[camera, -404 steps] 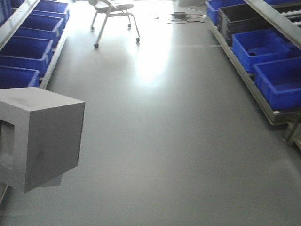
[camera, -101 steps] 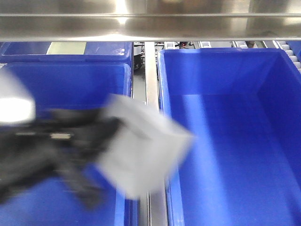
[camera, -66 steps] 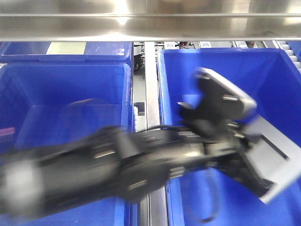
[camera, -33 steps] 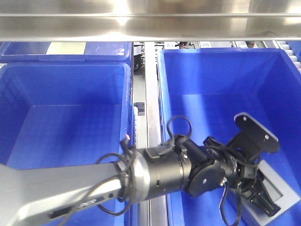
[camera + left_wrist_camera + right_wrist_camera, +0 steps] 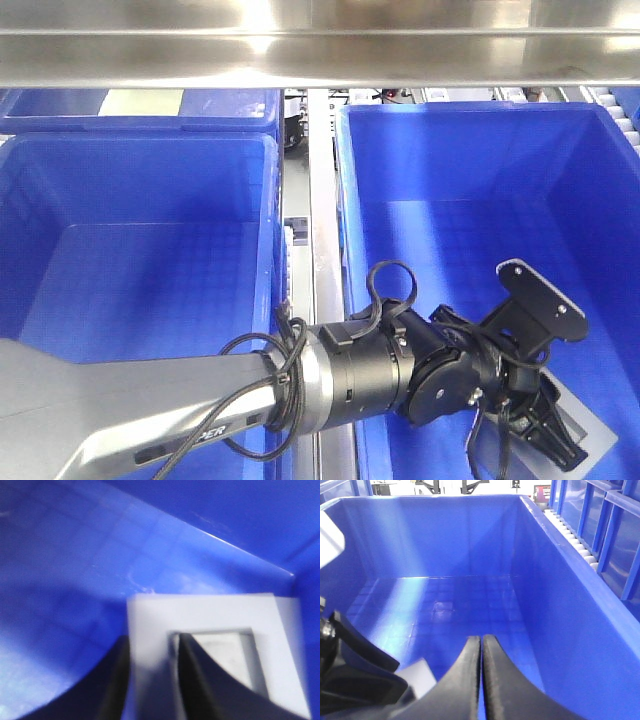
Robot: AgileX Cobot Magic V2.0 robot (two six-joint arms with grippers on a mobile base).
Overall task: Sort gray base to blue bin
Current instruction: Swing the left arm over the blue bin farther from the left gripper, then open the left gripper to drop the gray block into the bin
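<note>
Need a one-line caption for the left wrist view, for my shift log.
Left gripper pinching one wall of the gray base, one finger in its recess, above the blue bin floor.

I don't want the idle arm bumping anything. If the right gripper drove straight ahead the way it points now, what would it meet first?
The right gripper, fingers closed together, points into the blue bin. It would probably meet the bin's far wall; depth is unclear.

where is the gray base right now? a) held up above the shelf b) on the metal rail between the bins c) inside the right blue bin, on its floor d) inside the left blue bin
c: the gray base sits low in the near right corner of the right blue bin, with the left gripper pinching one wall of it at its recess.
</note>
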